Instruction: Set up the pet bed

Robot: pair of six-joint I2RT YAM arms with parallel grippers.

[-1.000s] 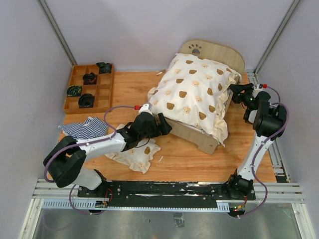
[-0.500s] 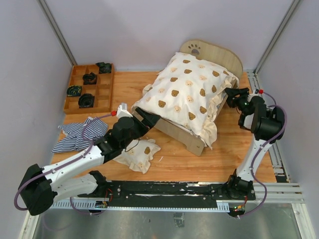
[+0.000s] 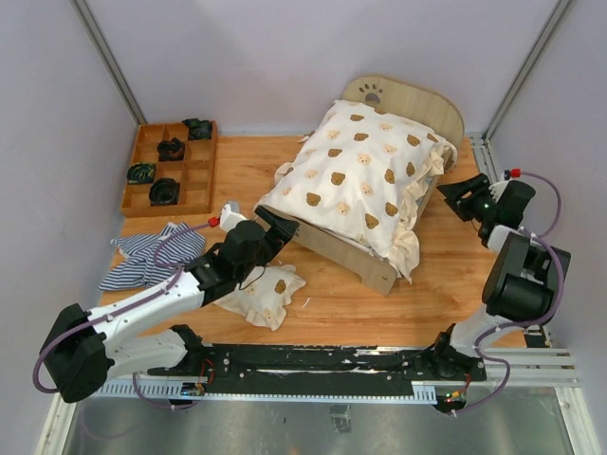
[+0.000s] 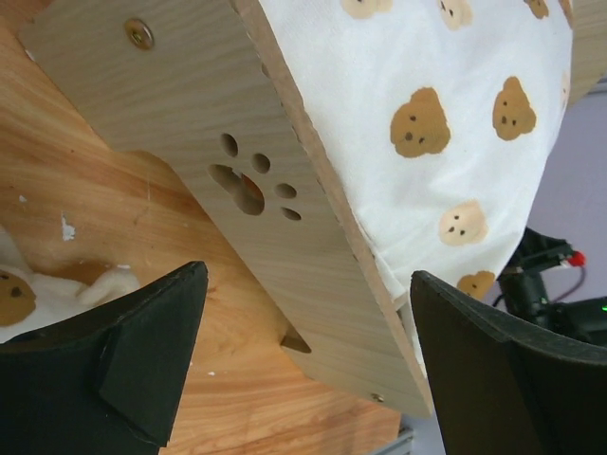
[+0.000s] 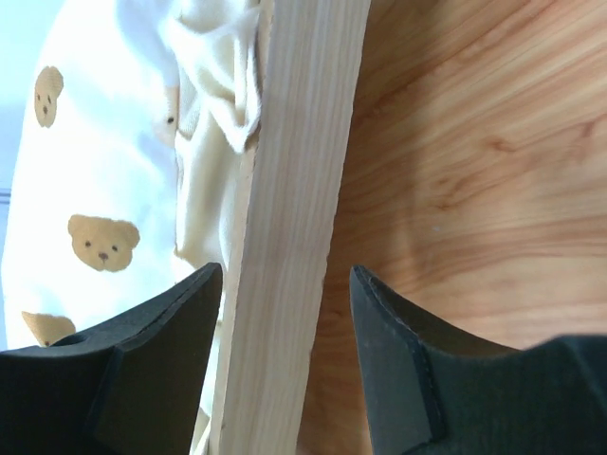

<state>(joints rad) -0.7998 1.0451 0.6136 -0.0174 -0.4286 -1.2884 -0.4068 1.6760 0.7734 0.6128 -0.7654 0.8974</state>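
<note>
Bed (image 3: pixel 351 254) sits angled on the wood-grain desk (image 3: pixel 455 275) inside pale lilac walls (image 3: pixel 285 57) with metal corner posts (image 3: pixel 104 47), bear quilt (image 3: pixel 365 180) draped over it, footboard (image 4: pixel 285 237) just ahead inside the widely spread left tool (image 3: pixel 282 222), side rail (image 5: pixel 285 237) ahead of the half-open right tool (image 3: pixel 453 196).

The fixed top camera looks down from above and behind both arm bases, taking in the whole wooden table (image 3: pixel 446 275) and the pet bed (image 3: pixel 341 250). The left wrist camera sits close to the bed's paw-print footboard (image 4: pixel 190 104), framed between the left gripper (image 4: pixel 308 277) fingers. The right wrist camera, just as close, looks past the right gripper (image 5: pixel 285 270) along the side rail (image 5: pixel 294 142). All three views share the bed and its bear-print quilt (image 3: pixel 365 180).
</note>
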